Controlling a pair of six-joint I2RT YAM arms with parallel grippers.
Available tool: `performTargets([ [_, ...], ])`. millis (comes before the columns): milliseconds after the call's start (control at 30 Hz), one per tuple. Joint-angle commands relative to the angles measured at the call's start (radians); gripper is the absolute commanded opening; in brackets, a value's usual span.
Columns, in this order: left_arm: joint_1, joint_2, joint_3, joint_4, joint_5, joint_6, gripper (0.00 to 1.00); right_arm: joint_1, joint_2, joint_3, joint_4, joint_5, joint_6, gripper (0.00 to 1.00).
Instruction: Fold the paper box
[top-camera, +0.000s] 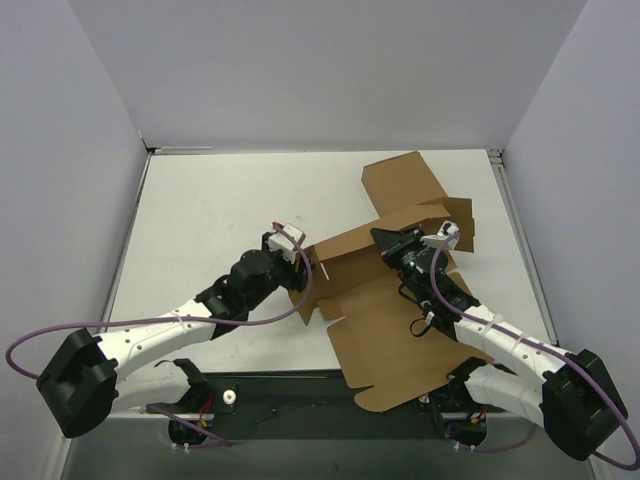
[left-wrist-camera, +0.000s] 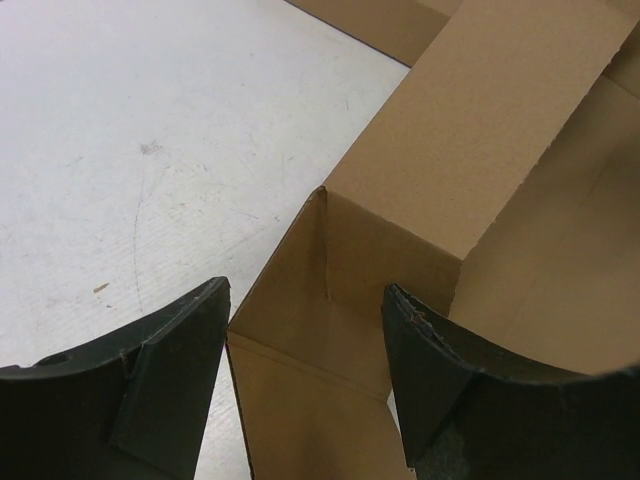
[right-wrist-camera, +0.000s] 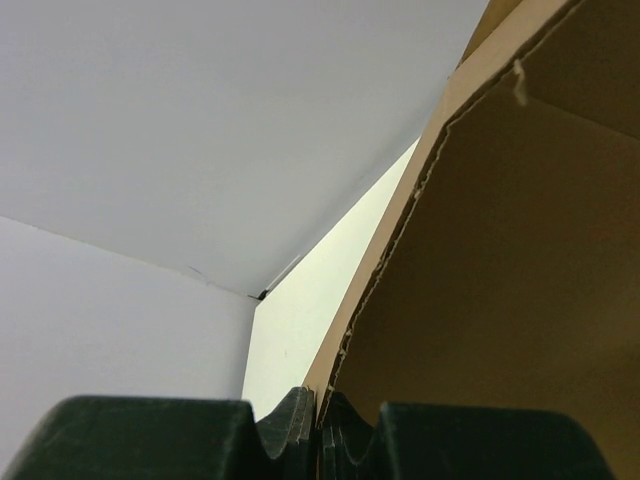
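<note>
Jaws of the right gripper (right-wrist-camera: 318, 405) pinch a raised flap of the paper box (top-camera: 385, 345), sprawled on the table (top-camera: 220, 200) from centre toward 3 o'clock, while the left gripper (left-wrist-camera: 306, 290) stands spread astride its 9 o'clock corner, where closing off-centre could crush the crease or drag the sheet.

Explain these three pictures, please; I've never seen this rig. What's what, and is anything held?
Two robot arms are bolted at the near edge of a white table. The overhead picture shows both: left arm, right arm. The other two come from a camera on each wrist; the dark shapes at the bottom are that arm's jaws. On the table lies a brown paper box, partly folded. The right jaws are shut on a raised cardboard edge. The left jaws stand open at an upright corner, gripping nothing.
</note>
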Motion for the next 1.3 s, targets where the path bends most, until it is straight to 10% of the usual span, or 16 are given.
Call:
performTargets([
  [0, -0.013, -0.031, -0.017, 0.116, -0.012, -0.023, 0.73, 0.009, 0.002, -0.004, -0.042, -0.037, -0.063, 0.00],
  [667, -0.061, 0.078, 0.004, 0.219, 0.064, -0.040, 0.73, 0.009, 0.034, -0.011, -0.009, -0.042, -0.051, 0.00],
  [1267, 0.254, -0.400, -0.100, -0.085, 0.114, -0.201, 0.79, -0.001, 0.008, -0.022, -0.020, -0.039, -0.048, 0.00],
])
